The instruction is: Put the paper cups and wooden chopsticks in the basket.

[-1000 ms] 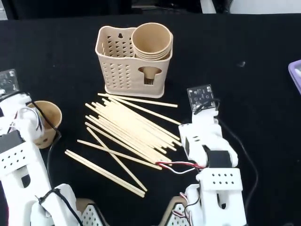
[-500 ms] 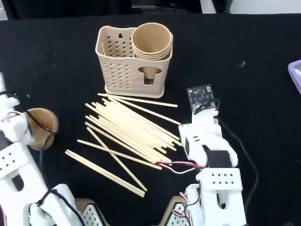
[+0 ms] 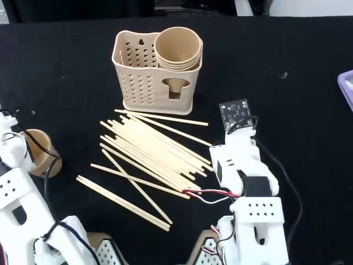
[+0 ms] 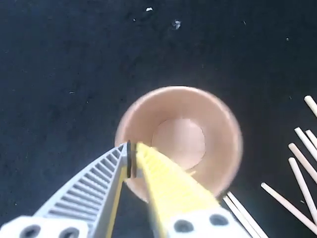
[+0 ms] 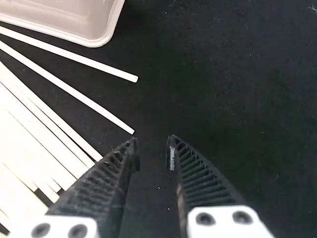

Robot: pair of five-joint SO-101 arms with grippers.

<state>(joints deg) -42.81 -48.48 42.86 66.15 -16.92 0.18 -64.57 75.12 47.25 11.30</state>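
One loose paper cup [image 4: 181, 139] is waiting at the near left of the table [image 3: 298, 99], and the left gripper [image 4: 131, 153] is shut on nothing, both fingertips over its mouth. Just beyond, the wooden chopsticks [image 3: 149, 154] are lying scattered on the black surface. The right gripper [image 5: 151, 148] is hanging beside them, jaws a narrow gap apart, gripping nothing. Farther back, the basket [image 3: 138, 83] is standing upright, holding a stack of cups [image 3: 177, 47] in one compartment. Judging by this, the cups are nearing completion, while the chopsticks are all remaining.
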